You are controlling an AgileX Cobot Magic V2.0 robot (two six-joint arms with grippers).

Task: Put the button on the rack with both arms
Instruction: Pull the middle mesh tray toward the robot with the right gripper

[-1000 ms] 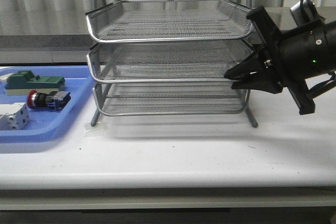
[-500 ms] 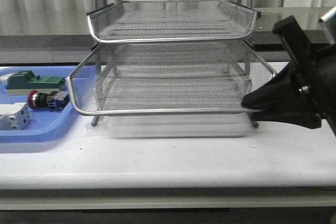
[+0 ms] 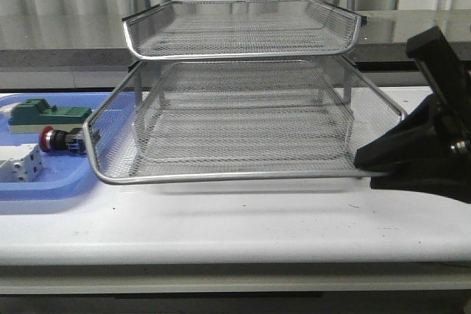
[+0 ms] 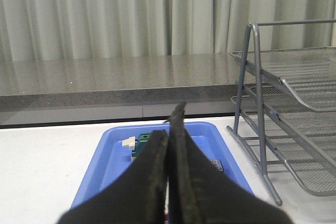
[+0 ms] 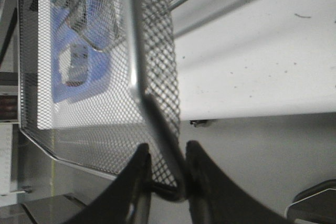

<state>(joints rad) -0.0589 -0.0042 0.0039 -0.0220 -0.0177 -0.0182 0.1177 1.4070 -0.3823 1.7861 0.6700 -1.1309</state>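
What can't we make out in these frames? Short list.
- Button, front view: its right end is hidden behind the pulled-out tray's corner.
- Right gripper, front view: cut off by the right edge; the arm is out of frame.
- Left gripper, left wrist view: its fingers block the near part of the blue tray, so only part of the button shows there.
- Rack's bottom tier, front view: screened by the tray's mesh.

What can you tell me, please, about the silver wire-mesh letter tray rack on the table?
The silver wire-mesh three-tier rack stands upright on the white table, right of the blue plastic tray. Its grey metal frame carries shallow mesh trays with rounded rims. The middle tray is slid forward, its right front corner pinched in the black right gripper. All visible tiers look empty.
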